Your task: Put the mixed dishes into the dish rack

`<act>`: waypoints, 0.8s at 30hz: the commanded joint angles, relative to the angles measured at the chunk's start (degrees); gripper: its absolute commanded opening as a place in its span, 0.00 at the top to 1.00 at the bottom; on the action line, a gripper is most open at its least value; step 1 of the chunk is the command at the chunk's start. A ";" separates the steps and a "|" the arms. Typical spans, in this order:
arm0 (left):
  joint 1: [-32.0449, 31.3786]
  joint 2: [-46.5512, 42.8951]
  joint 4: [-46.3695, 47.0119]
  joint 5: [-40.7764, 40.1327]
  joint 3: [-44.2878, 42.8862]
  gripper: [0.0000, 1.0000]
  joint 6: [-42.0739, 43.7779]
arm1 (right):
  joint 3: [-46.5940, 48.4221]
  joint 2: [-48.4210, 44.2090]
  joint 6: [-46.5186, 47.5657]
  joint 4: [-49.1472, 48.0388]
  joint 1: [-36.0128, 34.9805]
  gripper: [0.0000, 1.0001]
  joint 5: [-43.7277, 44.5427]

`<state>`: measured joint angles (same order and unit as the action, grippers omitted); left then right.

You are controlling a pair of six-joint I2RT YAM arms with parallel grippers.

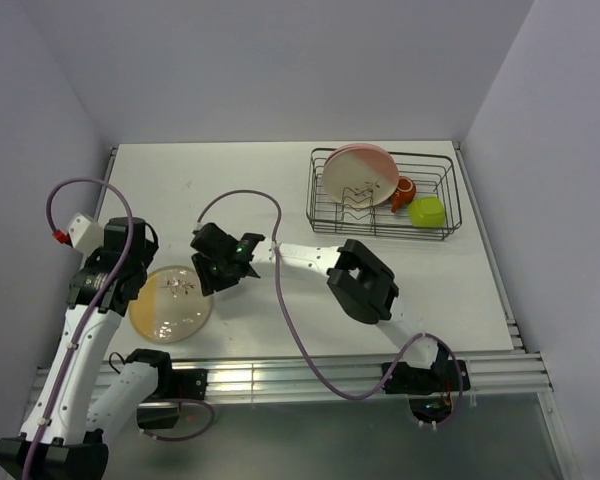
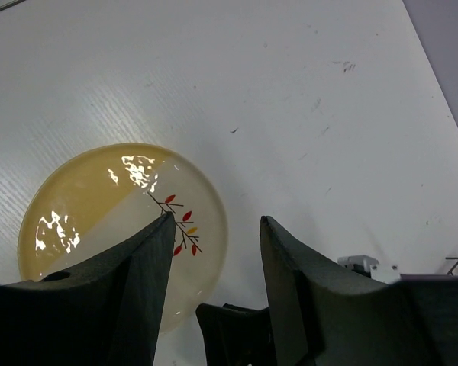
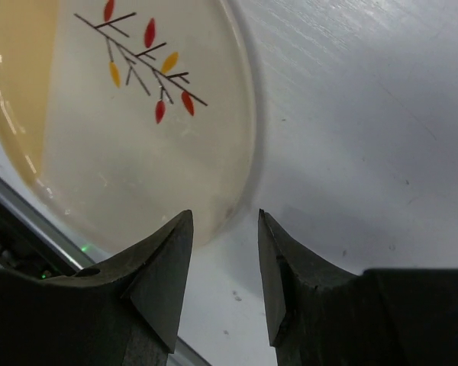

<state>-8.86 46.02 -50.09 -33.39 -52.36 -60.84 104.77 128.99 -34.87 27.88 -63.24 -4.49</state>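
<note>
The yellow-and-cream plate with leaf sprigs (image 1: pixel 170 303) lies flat on the table near the front left. It also shows in the left wrist view (image 2: pixel 114 221) and the right wrist view (image 3: pixel 137 130). My right gripper (image 1: pixel 208 278) (image 3: pixel 225 217) is open, low at the plate's right edge, with its jaws on either side of the rim. My left gripper (image 1: pixel 132 283) (image 2: pixel 216 221) is open and empty above the plate's left side. The dish rack (image 1: pixel 442 190) at the back right holds the pink-and-cream plate (image 1: pixel 360 172) upright, the orange-red cup (image 1: pixel 404 192) and the lime-green bowl (image 1: pixel 427 211). The plain pink plate and the white bowl are out of view.
A metal rail (image 1: pixel 310 375) runs along the table's front edge, just below the plate. The right arm's elbow (image 1: pixel 365 282) lies across the middle of the table. Grey walls close in the left, back and right sides.
</note>
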 commanded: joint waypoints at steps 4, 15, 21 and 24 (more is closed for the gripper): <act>0.25 -2.16 0.95 1.13 -0.90 0.45 1.51 | 5.35 4.51 0.07 2.09 -0.39 0.53 1.59; 0.25 -3.48 1.57 1.48 -0.20 0.46 2.13 | 11.68 10.58 0.24 7.27 -0.39 0.99 4.40; 0.25 -4.10 1.39 1.75 -0.20 0.46 2.39 | 9.24 9.53 0.33 10.70 -0.48 1.00 10.72; 0.25 -4.01 1.57 1.83 0.15 0.46 2.57 | 4.50 6.55 0.51 11.06 -0.48 1.00 14.94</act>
<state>-8.86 42.61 -50.00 -32.16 -52.36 -59.35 114.21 137.47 -36.23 32.08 -63.68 1.41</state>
